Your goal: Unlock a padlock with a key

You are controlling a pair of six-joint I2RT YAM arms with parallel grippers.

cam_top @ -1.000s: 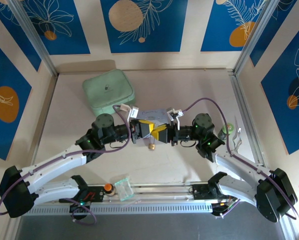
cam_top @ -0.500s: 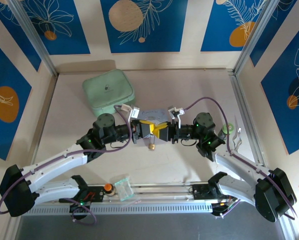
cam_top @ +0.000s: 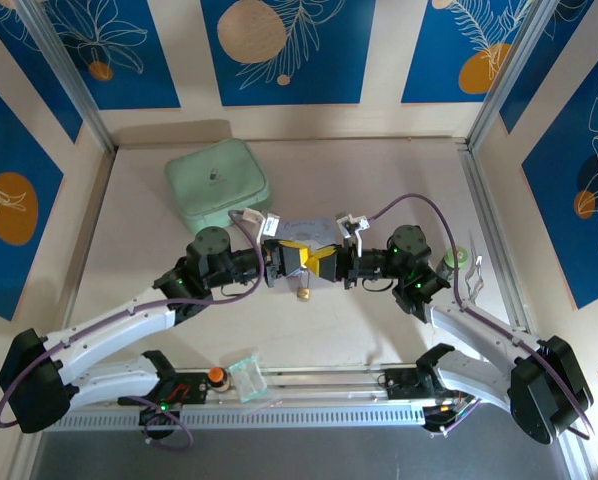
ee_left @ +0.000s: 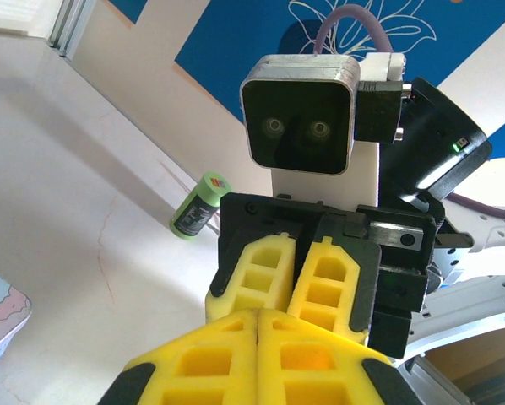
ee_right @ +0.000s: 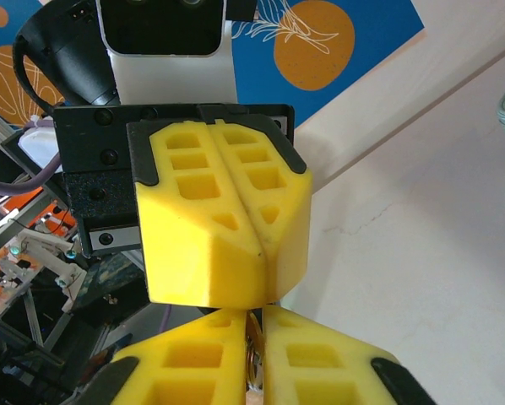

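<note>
Pale veined desk (cam_top: 139, 250), blue leaf-print panels (cam_top: 319, 60) around; the green bottle (ee_left: 198, 211) has an unreadable label. The left end effector (ee_left: 258, 333) is pinched closed, the right end effector (ee_right: 254, 325) clamps the key (ee_right: 252, 359) — tips meeting near the padlock (cam_top: 303, 294) lying on the desk.

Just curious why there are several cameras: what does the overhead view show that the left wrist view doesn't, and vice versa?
Overhead adds the mint case, the small brass padlock on the table near the grippers, and the orange knob. The left wrist view adds a close look at the right arm's camera. Both show the left gripper and right gripper, yellow tips together, and the green bottle.
</note>
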